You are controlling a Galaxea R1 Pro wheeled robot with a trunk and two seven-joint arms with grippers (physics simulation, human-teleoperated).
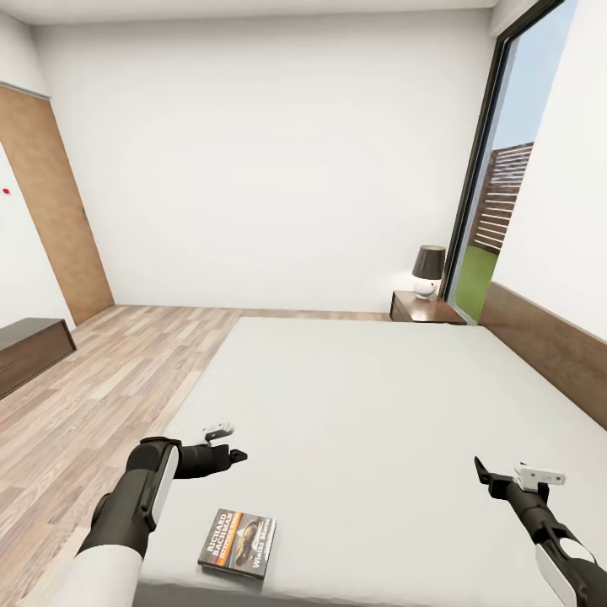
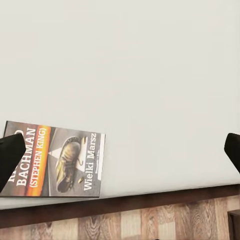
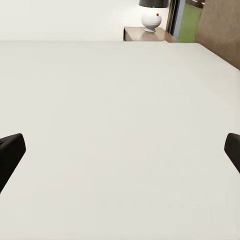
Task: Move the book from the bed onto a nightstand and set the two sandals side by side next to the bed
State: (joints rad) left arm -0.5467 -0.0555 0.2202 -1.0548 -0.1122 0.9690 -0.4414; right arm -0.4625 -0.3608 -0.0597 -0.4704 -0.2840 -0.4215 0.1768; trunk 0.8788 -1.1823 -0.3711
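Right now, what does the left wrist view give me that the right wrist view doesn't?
Left wrist view: the book lying flat near the mattress edge, with the dark bed frame and wood floor beyond that edge. Right wrist view: the nightstand past the far corner, with a lamp on it, and the window beside it. Both share the pale mattress and dark fingers spread wide, holding nothing.

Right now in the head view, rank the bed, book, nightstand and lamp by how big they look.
1. bed
2. book, nearest the camera
3-4. nightstand and lamp, far off and look alike, so unranked.
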